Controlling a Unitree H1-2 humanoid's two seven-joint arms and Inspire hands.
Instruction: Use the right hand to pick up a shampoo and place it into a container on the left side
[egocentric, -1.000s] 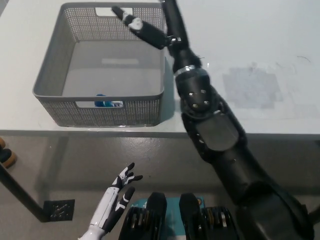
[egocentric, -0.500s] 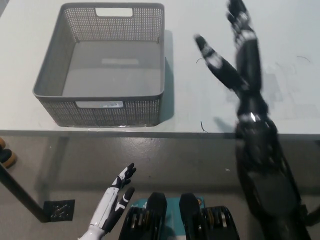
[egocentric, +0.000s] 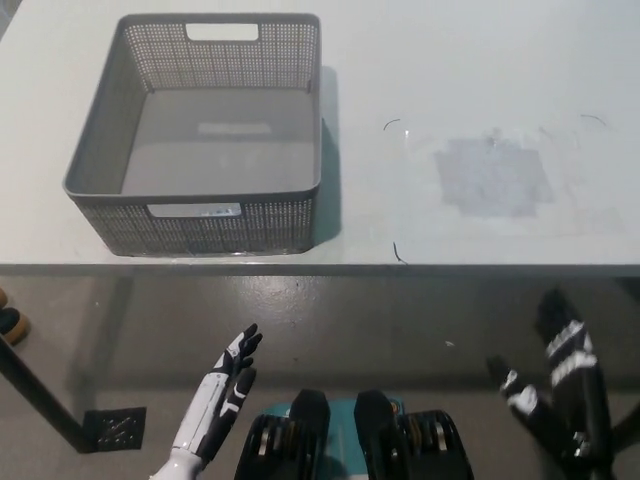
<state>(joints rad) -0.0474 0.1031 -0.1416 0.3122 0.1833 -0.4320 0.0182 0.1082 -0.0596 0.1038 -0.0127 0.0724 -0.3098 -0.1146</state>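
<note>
Your right hand hangs low at near right, below the table edge, fingers spread, holding nothing. Left hand rests near left, open. No shampoo visible; gray basket sits far left, well apart.

Grey basket (perforated) on table.

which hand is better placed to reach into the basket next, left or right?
Neither is close: both hang below the table edge. The left hand, open, sits nearly under the basket; the right hand, open, is far off to the side. Left, probably.
</note>
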